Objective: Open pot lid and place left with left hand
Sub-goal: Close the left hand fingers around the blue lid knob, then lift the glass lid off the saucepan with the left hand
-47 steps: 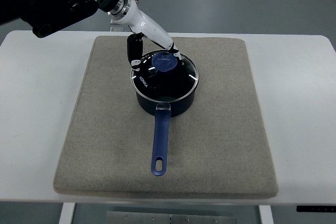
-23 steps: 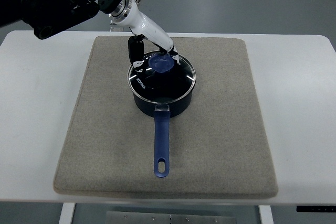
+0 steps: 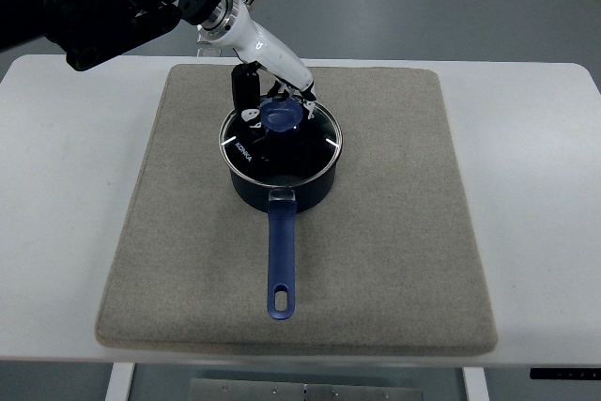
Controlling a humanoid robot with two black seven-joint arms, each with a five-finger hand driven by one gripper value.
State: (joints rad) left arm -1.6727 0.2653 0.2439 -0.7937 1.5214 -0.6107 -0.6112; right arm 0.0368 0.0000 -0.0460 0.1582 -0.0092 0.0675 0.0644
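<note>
Left hand closes its fingers around the lid knob; a straight vertical lift should keep the lid from dragging the pot.

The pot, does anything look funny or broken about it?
Nothing stands out. The blue saucepan sits upright on the grey mat, its glass lid on top, with the left hand at the lid's blue knob. Nothing looks spilled or damaged.
</note>
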